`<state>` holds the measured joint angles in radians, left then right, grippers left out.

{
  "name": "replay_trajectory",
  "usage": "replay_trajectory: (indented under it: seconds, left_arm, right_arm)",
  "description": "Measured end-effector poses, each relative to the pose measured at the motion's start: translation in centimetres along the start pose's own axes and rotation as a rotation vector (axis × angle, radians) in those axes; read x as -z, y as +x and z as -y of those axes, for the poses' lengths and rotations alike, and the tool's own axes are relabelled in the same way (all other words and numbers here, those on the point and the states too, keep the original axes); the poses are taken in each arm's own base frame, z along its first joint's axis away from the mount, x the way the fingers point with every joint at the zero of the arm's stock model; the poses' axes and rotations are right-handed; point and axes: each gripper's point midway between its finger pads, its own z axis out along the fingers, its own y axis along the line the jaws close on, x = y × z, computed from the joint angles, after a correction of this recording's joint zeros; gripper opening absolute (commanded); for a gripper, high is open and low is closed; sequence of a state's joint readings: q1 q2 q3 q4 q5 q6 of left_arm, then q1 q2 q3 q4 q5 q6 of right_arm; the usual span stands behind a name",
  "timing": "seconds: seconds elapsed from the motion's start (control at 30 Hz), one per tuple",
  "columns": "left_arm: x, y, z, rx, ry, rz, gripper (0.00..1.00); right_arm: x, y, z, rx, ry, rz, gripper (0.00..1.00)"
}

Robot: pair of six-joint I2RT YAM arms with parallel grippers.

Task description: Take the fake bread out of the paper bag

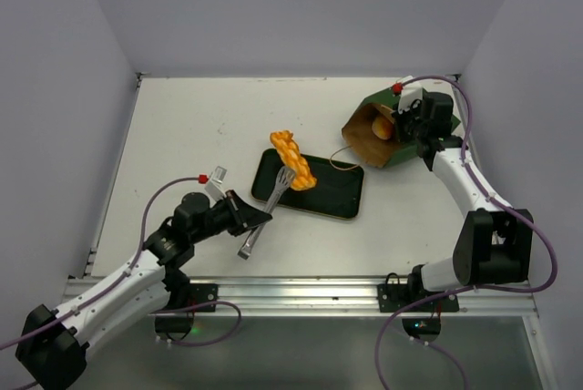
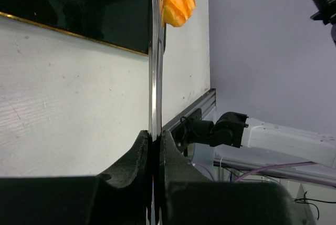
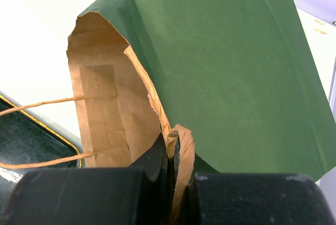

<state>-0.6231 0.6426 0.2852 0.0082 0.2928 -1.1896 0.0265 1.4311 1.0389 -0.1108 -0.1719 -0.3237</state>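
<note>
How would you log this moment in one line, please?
left gripper shut on utensil | its tip holding loaf above tray edge | right gripper pinching bag | roll in bag

Black gold-rimmed tray (image 1: pixel 332 194) mid white table (image 1: pixel 182 135); metal utensil (image 1: pixel 273 197) tip over tray's left end.

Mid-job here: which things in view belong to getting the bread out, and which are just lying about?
In the job: paper bag, rim pinched by right hand; orange roll inside it; braided loaf, already out; left hand, shut on metal utensil.
Just there: black tray, under the loaf's near end.
</note>
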Motion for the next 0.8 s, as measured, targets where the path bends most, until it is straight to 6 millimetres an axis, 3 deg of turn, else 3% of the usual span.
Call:
replay_trajectory:
  seconds: [0.37, 0.8]
  left_arm:
    - [-0.9, 4.4, -0.8, -0.106, -0.003, -0.190, 0.00]
    - [-2.1, 6.5, -1.5, -0.188, 0.018, -0.284, 0.00]
  right_arm:
    - [0.0, 0.0, 0.0, -0.002, -0.002, 0.001, 0.02]
    - [0.0, 0.0, 0.0, -0.002, -0.002, 0.000, 0.02]
